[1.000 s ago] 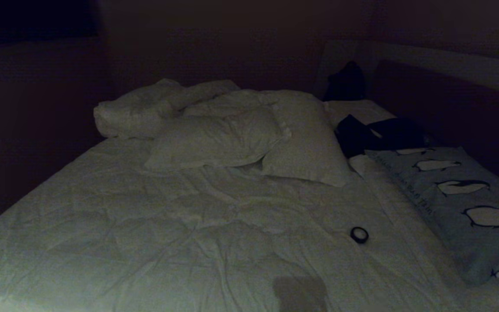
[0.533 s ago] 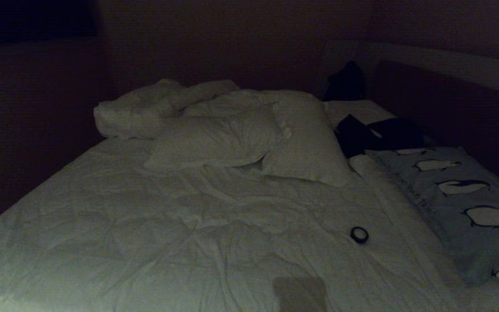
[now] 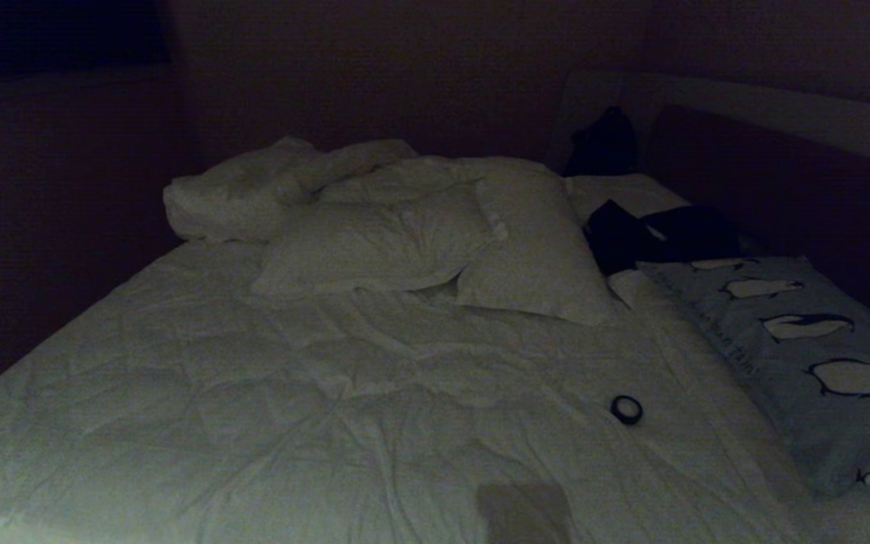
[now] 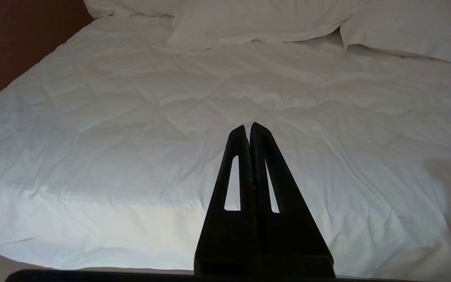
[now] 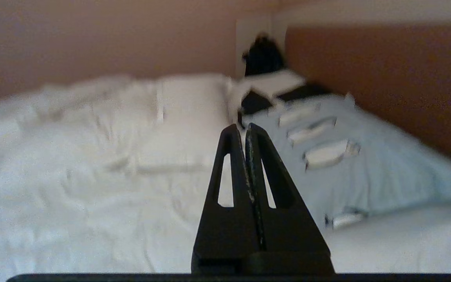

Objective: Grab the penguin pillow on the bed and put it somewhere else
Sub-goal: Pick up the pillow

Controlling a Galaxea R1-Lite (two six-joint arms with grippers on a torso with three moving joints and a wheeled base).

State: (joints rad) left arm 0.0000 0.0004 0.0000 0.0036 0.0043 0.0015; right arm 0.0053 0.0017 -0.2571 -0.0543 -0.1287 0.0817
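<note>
The bed (image 3: 178, 393) carries white pillows (image 3: 374, 245), the penguin pillow (image 3: 805, 355), a small dark ring (image 3: 626, 409).

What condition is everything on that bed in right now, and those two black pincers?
penguin pillow: lying flat along the bed's right edge, untouched.
bed: wrinkled, unmade.
white pillows: piled, overlapping.
dark ring: lying flat on the quilt.
left end effector: shut, empty.
right end effector: shut, empty.
</note>
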